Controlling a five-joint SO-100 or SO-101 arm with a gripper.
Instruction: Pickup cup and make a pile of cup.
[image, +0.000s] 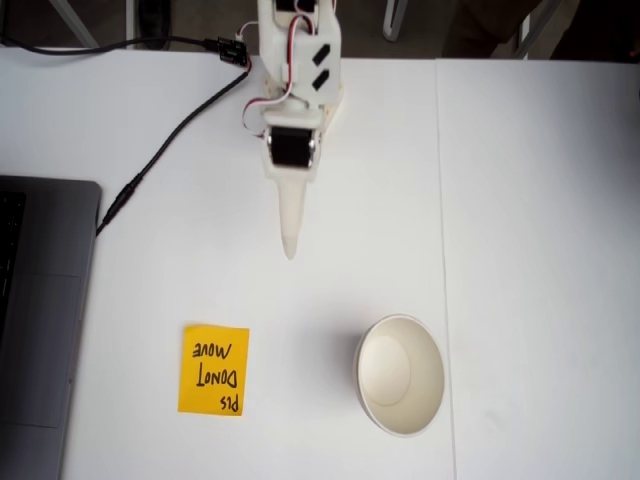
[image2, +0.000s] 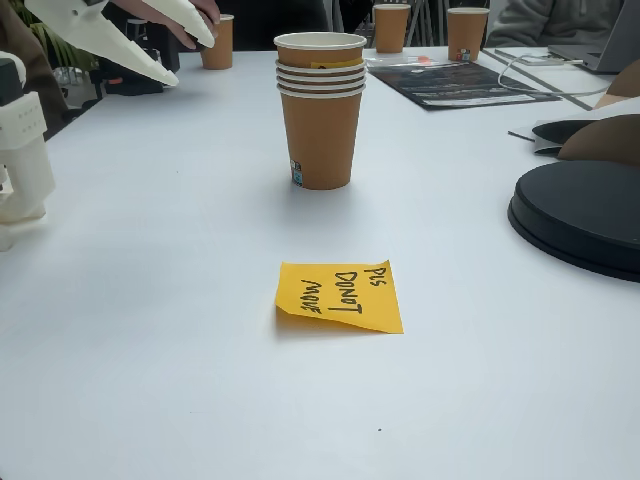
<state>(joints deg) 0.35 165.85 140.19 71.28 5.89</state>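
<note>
Note, orange-yellow and handwritten, lies flat on the white table nearest the low fixed camera. Gripper: white fingers open, tips apart, empty, above bare tabletop. Pile: 4 rims visible, upright, beyond the note; from above it reads as 1 cup. Laptop at left edge.

Orange-yellow sticky note flat on the white table, handwritten in black "PLS DONOT MOVE", upside down in a fixed view, small label low on the cup stack unreadable
</note>
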